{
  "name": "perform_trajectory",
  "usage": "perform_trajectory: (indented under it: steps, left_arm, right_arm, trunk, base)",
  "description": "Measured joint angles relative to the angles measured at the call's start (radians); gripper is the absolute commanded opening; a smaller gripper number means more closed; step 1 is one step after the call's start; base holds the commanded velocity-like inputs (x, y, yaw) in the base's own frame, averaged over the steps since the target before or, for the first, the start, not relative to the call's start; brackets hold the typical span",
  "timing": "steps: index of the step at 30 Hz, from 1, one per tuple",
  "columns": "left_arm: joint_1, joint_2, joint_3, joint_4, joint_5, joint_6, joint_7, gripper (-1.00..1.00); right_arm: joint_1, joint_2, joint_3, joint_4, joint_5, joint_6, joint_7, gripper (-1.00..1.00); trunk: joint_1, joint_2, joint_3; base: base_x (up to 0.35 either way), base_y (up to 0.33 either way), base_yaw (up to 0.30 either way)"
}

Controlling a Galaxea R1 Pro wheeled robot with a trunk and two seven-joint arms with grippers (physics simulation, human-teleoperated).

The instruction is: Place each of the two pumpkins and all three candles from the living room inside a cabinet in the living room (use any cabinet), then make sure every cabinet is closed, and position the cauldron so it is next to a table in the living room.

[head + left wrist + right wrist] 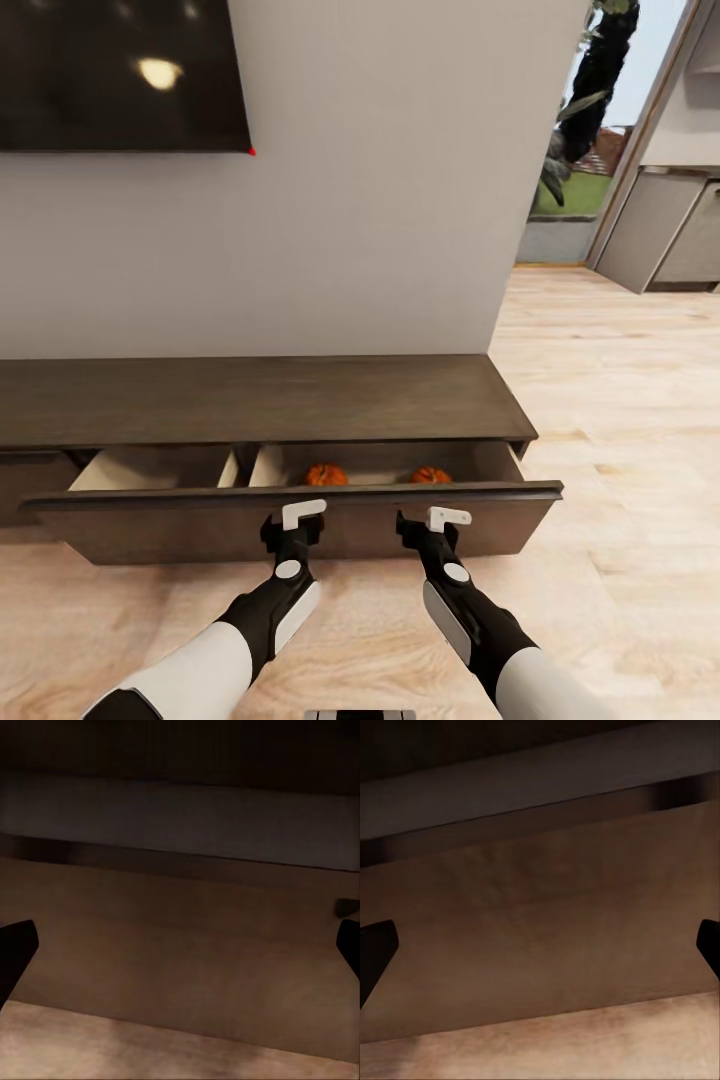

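Note:
The long dark-brown cabinet (250,400) stands against the wall with its wide drawer (180,528) pulled out. Two orange pumpkins (326,475) (430,475) lie in the drawer's right compartment, half hidden behind the drawer front. My left gripper (300,520) and right gripper (437,520) are both low in front of that drawer front, close to or touching it. In both wrist views the brown drawer front (180,945) (540,937) is very near, and the dark fingertips (15,949) (375,949) stand wide apart with nothing between them. The candles, cauldron and table are out of view.
A black TV (120,70) hangs on the wall above the cabinet. Light wooden floor (620,450) stretches open to the right. Farther back on the right are a glass opening with a plant (585,110) and grey kitchen units (670,230).

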Motion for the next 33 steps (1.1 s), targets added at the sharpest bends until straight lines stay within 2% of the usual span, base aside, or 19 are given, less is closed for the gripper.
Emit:
perform_trajectory:
  steps: [13,23,27,33]
  left_arm:
    - [0.0,0.0,0.001,0.0,0.0,-0.002,0.002,1.0]
    - [0.0,0.0,0.002,0.0,-0.003,-0.001,0.002,1.0]
    - [0.0,0.0,0.001,-0.001,-0.004,-0.001,0.0,1.0]
    - [0.0,0.0,0.001,-0.001,-0.003,-0.002,0.0,1.0]
  right_arm:
    - [0.0,0.0,0.0,0.0,0.0,0.0,0.0,1.0]
    - [0.0,0.0,0.0,-0.001,0.0,0.0,0.0,1.0]
    - [0.0,0.0,0.0,-0.001,0.0,0.0,0.0,1.0]
    - [0.0,0.0,0.0,-0.002,0.0,0.0,0.0,1.0]
  trunk:
    - [0.0,0.0,0.0]
    - [0.0,0.0,0.0]
    - [0.0,0.0,0.0]
    - [0.001,0.0,0.0]
  base:
    - [0.17,0.0,0.0]
    - [0.287,0.0,0.0]
    - [0.01,0.0,0.0]
    - [-0.262,0.023,0.0]
